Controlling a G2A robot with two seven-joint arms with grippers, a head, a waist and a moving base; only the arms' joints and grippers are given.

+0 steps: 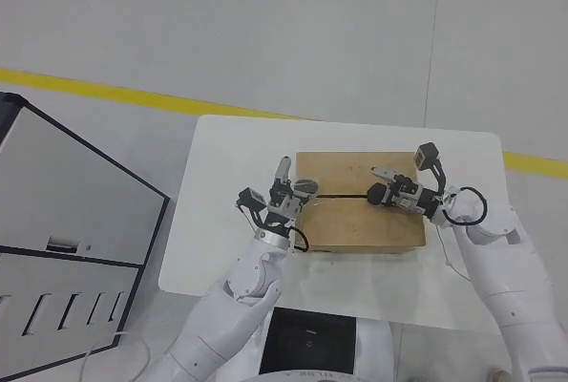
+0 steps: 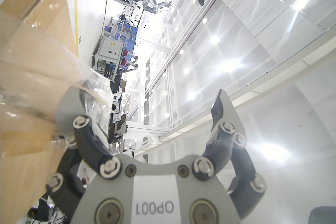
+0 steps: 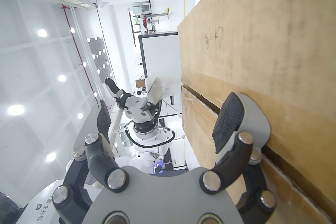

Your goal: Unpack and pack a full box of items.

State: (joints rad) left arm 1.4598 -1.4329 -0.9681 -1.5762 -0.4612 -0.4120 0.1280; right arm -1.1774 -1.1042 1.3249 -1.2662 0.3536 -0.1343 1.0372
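Observation:
A closed brown cardboard box (image 1: 360, 224) sits in the middle of the white table (image 1: 226, 191), with a dark seam (image 1: 341, 194) between its top flaps. My left gripper (image 1: 295, 180) is at the box's left edge, open and pointing upward. A crumpled piece of clear tape (image 2: 97, 88) lies against one of its fingers (image 2: 71, 109) and runs back to the box (image 2: 31, 46). My right gripper (image 3: 168, 117) is open over the box top (image 3: 262, 38). One of its pads (image 3: 231, 117) rests beside the seam (image 3: 202, 101). The left gripper (image 3: 136, 104) and the tape (image 3: 160, 88) show farther off.
A large grey cabinet (image 1: 54, 210) stands to the left of the table. A yellow line (image 1: 93, 91) crosses the floor behind. Bare table surface lies left of the box and along the front edge (image 1: 360, 277).

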